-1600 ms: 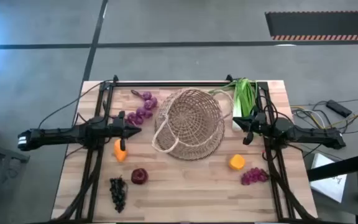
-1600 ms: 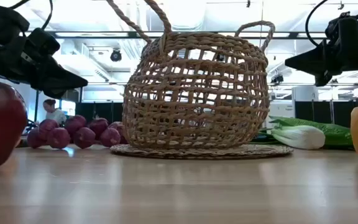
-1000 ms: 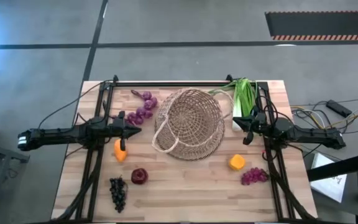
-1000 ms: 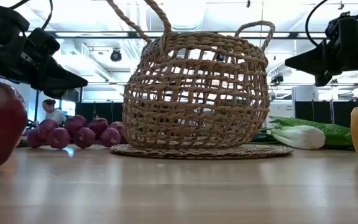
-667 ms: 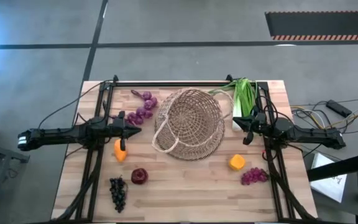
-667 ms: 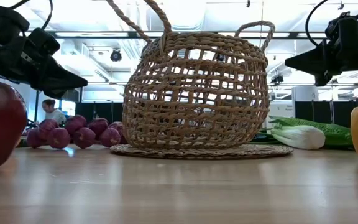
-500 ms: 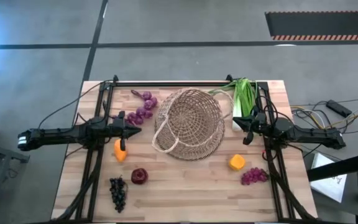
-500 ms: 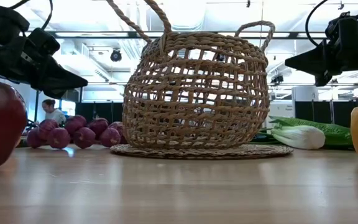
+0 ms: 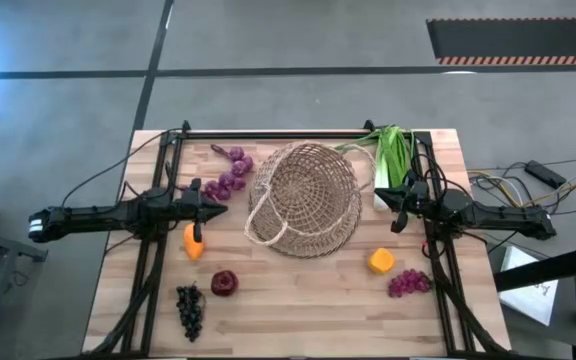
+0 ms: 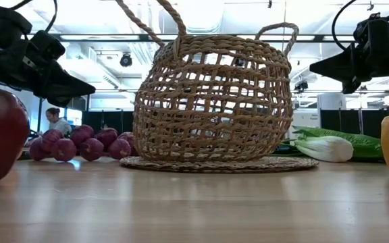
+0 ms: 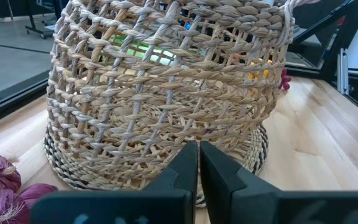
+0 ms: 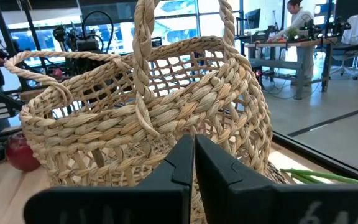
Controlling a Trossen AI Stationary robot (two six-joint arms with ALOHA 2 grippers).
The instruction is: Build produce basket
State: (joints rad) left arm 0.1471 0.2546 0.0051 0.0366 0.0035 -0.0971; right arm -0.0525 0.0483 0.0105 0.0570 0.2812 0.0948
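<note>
High view: basket (image 9: 306, 196) sat mid-table, nothing in it; produce lay scattered around. Left gripper (image 9: 220, 209) hovered at basket's 9 o'clock, right gripper (image 9: 382, 197) at 3 o'clock, both clenched, holding nothing. Judged: loading not begun; next move needs jaws released over nearest fruit.
Low view: basket upright on table (image 10: 194, 202).
Wrist views: jaws pressed together, basket wall just ahead.
</note>
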